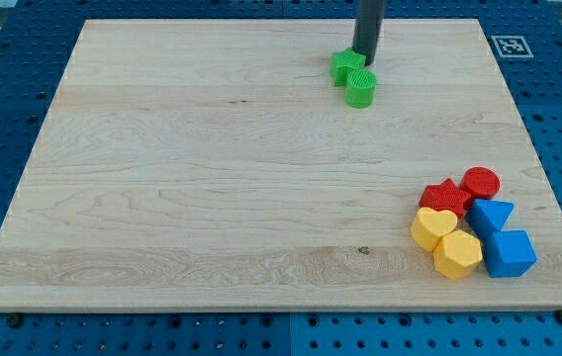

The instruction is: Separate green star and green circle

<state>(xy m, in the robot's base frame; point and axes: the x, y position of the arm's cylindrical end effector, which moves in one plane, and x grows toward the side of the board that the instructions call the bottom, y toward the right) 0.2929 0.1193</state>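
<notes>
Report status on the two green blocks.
My tip at green star's right edge, above green circle. Star and circle touching. Nothing else nearby.

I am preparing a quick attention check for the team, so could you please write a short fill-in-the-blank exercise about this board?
1. My tip stands at the view's top, right beside the green star and the green ____.
2. The two green blocks are ____ each other.
3. The red, yellow and blue blocks cluster at the view's bottom ____.
4. The yellow heart lies just below the ____ star.

Missing words: circle; touching; right; red
</notes>
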